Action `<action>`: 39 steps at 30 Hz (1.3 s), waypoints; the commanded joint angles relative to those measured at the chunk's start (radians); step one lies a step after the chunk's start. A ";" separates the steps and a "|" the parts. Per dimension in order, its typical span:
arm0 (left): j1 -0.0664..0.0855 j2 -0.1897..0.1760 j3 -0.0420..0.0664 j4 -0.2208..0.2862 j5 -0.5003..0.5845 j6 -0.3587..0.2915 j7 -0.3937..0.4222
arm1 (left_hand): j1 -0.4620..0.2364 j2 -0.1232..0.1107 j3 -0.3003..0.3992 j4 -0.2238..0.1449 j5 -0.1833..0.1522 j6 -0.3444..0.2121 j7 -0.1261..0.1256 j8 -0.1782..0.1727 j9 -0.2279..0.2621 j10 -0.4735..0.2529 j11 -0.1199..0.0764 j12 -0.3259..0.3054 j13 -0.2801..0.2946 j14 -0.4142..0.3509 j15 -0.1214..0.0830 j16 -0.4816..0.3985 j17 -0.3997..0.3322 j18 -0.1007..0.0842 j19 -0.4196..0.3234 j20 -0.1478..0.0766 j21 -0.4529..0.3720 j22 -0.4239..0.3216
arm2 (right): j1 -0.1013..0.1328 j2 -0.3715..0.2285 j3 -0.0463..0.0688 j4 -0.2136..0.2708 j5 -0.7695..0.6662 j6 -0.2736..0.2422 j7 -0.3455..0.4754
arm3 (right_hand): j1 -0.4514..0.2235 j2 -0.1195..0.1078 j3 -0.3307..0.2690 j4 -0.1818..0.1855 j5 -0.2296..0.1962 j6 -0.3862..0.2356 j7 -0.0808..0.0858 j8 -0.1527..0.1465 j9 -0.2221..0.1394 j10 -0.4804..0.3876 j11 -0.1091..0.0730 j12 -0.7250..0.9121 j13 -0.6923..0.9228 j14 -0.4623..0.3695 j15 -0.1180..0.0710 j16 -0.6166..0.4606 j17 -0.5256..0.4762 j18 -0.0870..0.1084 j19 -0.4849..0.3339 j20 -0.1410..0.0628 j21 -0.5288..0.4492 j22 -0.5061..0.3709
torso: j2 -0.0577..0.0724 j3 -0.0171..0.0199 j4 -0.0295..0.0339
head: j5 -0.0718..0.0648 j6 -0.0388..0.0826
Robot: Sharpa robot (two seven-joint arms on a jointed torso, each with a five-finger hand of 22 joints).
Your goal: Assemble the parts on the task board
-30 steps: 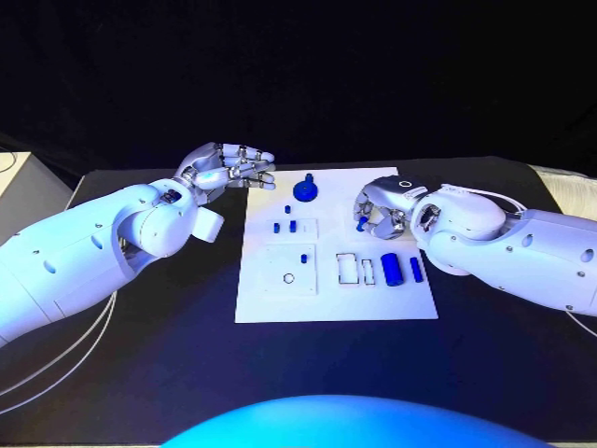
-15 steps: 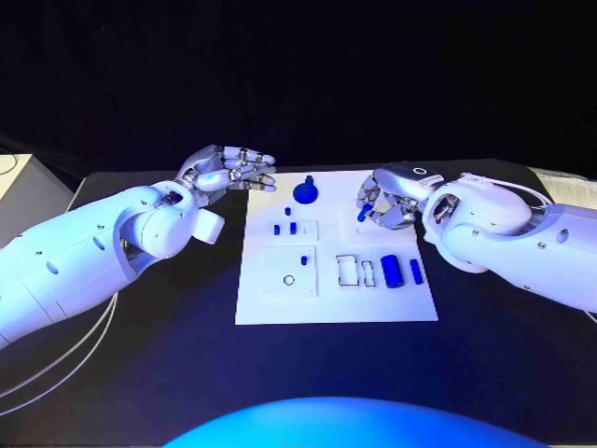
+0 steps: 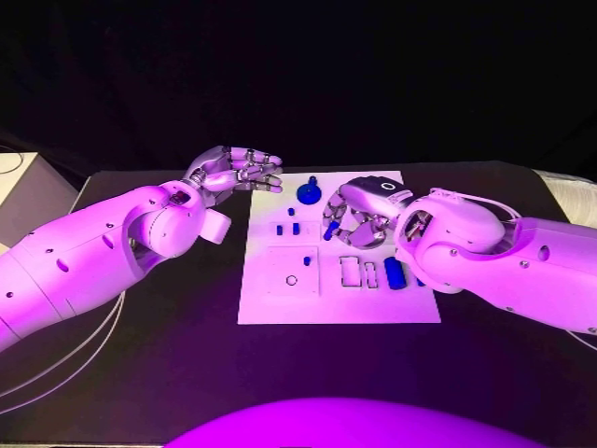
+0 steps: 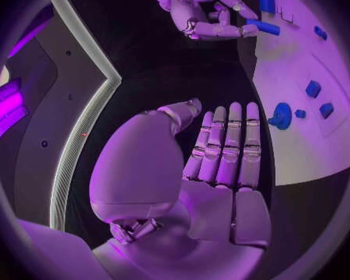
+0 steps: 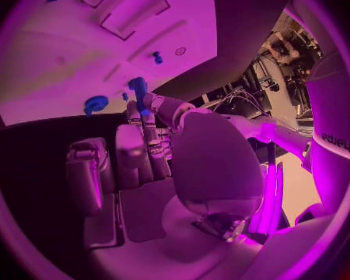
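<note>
The right robot hand (image 3: 354, 217) has moved left over the task board (image 3: 274, 303), pinching a blue peg (image 5: 137, 86) to plug in; the left robot hand (image 3: 234, 171) waits open.

Matt white task board (image 3: 274, 297), glossy arms (image 3: 70, 271)

The right hand (image 3: 356, 213) has its fingers (image 5: 144, 127) pinched closed, while the left hand (image 3: 231, 169) hovers with fingers (image 4: 225, 149) extended.

right hand (image 5: 147, 146) | pinches blue part (image 5: 138, 89) | above task board (image 5: 74, 50)
</note>
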 commanded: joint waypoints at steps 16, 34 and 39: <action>-0.001 0.007 0.000 0.002 0.010 0.014 0.007 | 0.002 0.006 -0.004 0.003 -0.004 0.000 0.008 0.002 -0.002 -0.002 0.004 0.004 0.002 0.006 0.001 -0.006 0.004 0.014 0.009 -0.001 -0.010 -0.004 | -0.074 0.123 -0.021 -0.028 -0.087 0.010 0.012 | 0.017 0.026 0.011 -0.004 0.010 0.001 0.001 0.004 0.003 0.049 -0.042 0.000 0.012 -0.002 -0.008 -0.010 -0.008 -0.007 0.105 -0.009 0.004 0.263 | 0.004 -0.0005 0.0010 | 0.022 -0.014; -0.001 0.004 0.000 0.001 0.010 0.014 0.006 | 0.002 0.006 -0.004 0.003 -0.004 0.000 0.008 0.002 -0.002 -0.002 0.004 0.004 0.002 0.006 0.001 -0.006 0.004 0.014 0.009 -0.001 -0.010 -0.004 | -0.093 0.144 -0.028 -0.043 -0.099 0.027 0.009 | 0.016 0.026 0.013 -0.005 0.012 0.001 0.001 0.004 0.003 0.049 -0.042 -0.001 0.013 -0.002 -0.008 -0.010 -0.008 -0.007 0.105 -0.009 0.004 0.263 | 0.004 0.0001 0.0010 | 0.029 -0.029; -0.001 0.003 -0.001 0.001 0.010 0.014 0.005 | 0.002 0.006 -0.004 0.003 -0.004 0.000 0.008 0.002 -0.002 -0.002 0.004 0.004 0.002 0.006 0.001 -0.006 0.004 0.014 0.009 -0.001 -0.010 -0.004 | -0.094 0.143 -0.029 -0.042 -0.100 0.036 0.008 | 0.016 0.026 0.013 -0.006 0.013 0.000 0.002 0.004 0.004 0.049 -0.042 -0.002 0.013 -0.002 -0.008 -0.010 -0.008 -0.007 0.105 -0.009 0.004 0.263 | 0.004 0.0004 0.0003 | 0.030 -0.032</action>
